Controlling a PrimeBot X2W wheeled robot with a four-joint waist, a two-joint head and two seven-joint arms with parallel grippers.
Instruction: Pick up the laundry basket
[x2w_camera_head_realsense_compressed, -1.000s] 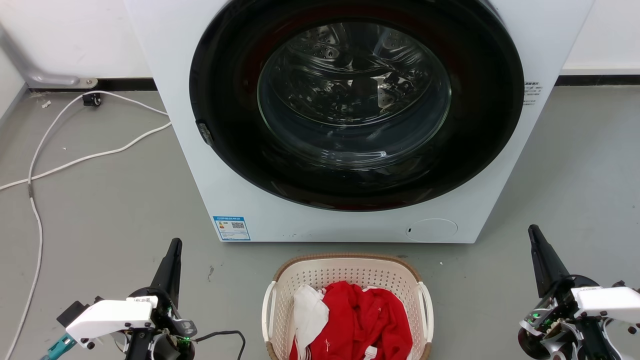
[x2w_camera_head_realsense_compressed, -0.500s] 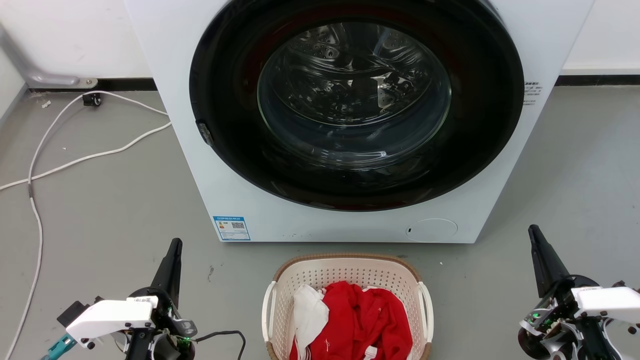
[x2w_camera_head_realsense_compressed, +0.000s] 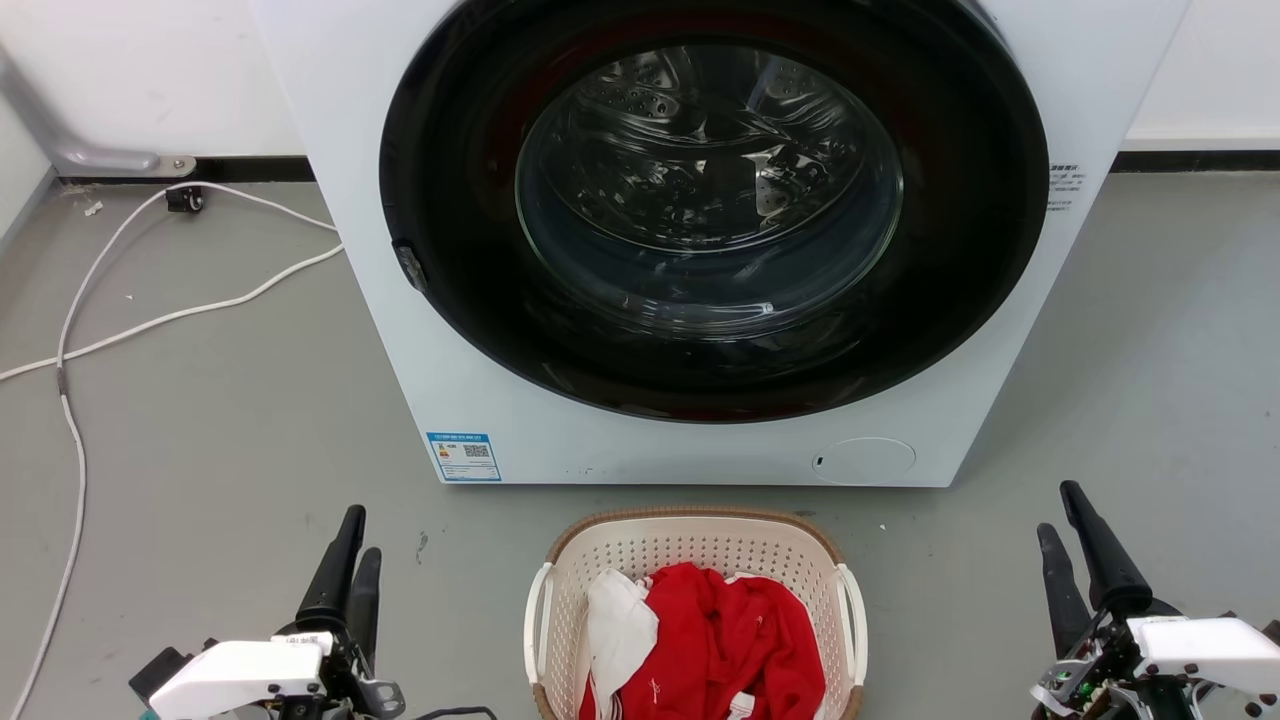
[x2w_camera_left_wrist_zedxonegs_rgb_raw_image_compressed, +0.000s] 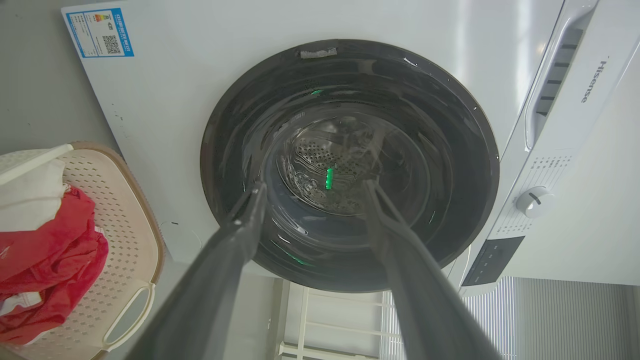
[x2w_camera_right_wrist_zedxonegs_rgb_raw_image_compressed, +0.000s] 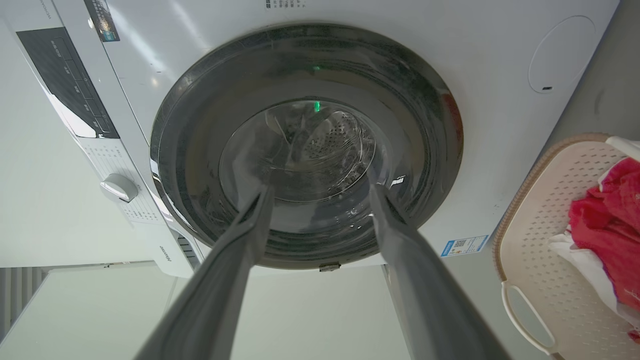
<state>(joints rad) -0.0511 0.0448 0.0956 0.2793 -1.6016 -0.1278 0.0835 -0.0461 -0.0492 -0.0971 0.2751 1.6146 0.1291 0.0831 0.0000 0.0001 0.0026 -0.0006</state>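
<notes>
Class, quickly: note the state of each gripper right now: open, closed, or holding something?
Left gripper: open, holding nothing.
Right gripper: open, holding nothing.
</notes>
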